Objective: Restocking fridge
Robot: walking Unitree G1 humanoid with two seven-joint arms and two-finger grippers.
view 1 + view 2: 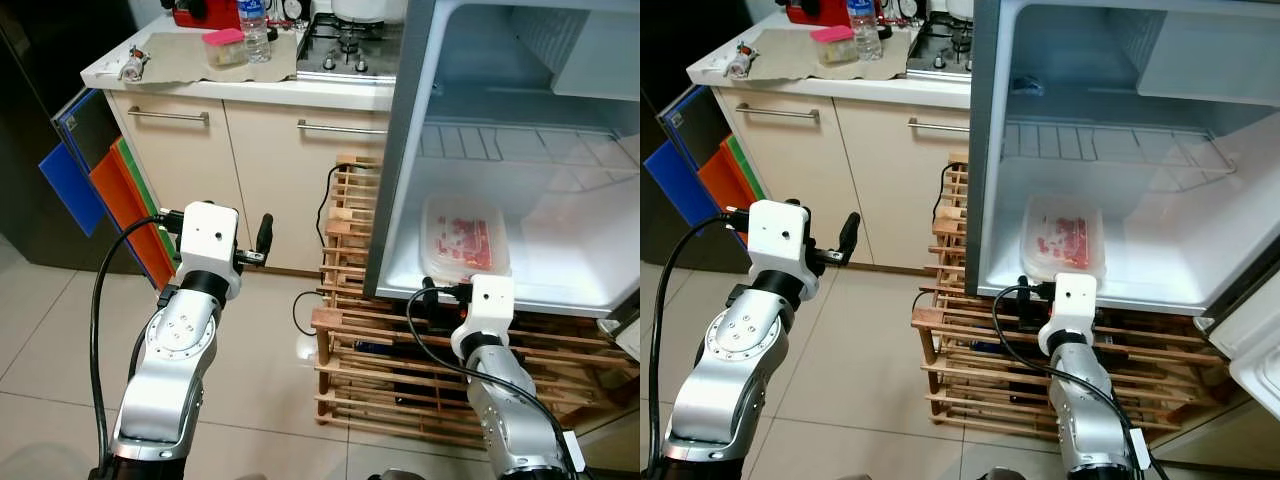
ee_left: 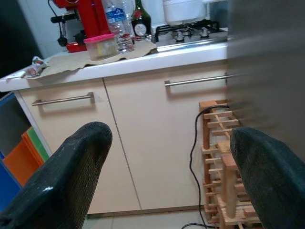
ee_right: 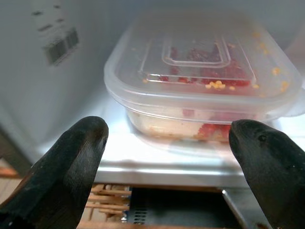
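The clear food container (image 3: 200,81) sits on the fridge floor (image 1: 560,250), near its front edge. The right gripper (image 3: 167,157) is just before it, fingers wide apart and empty. The left gripper (image 2: 167,176), also spread, points at the cabinets (image 2: 143,143). To finish well, the right gripper should draw straight back without catching the lid.
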